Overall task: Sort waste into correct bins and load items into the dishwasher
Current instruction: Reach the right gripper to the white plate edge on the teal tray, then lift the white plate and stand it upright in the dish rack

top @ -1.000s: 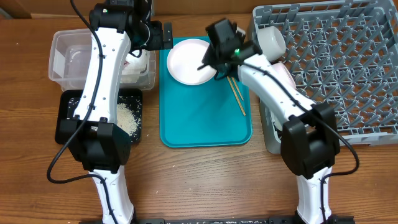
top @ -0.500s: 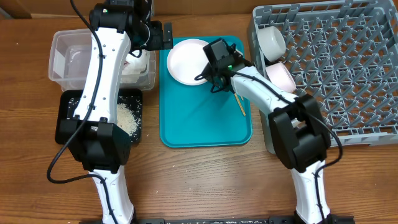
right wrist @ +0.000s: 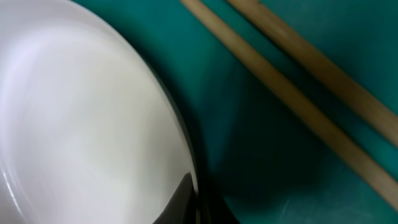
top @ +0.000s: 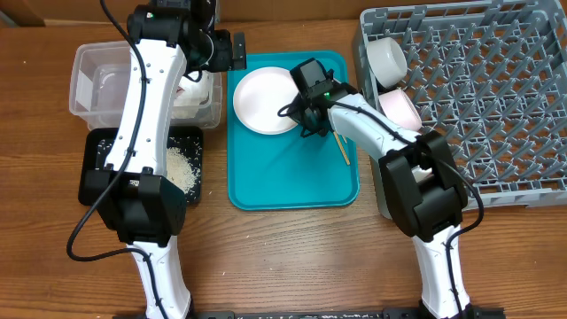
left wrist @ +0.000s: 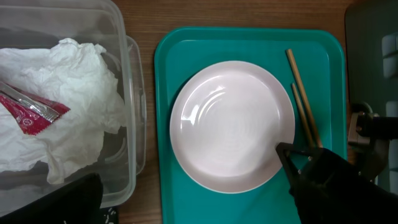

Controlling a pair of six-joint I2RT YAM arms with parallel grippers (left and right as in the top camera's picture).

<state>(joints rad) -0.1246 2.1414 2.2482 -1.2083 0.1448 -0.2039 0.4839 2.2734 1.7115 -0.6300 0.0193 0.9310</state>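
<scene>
Nearest me, my right gripper (top: 304, 120) is clamped tight on the right rim of the large round plate (top: 264, 99). The plate lies on the teal tray (top: 292, 177), just beside the chopsticks (top: 341, 146). Farther back, my left gripper (top: 232, 51) hangs spread wide and empty beside the clear tub (top: 89, 84), where the napkin (left wrist: 68, 106) and red wrapper (left wrist: 30, 117) lie.

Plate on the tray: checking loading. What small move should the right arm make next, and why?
Probably lift the pinched edge slightly. The right gripper looks shut on the right rim of the large round plate; it lies flat on the teal tray, with the dish rack further right.
</scene>
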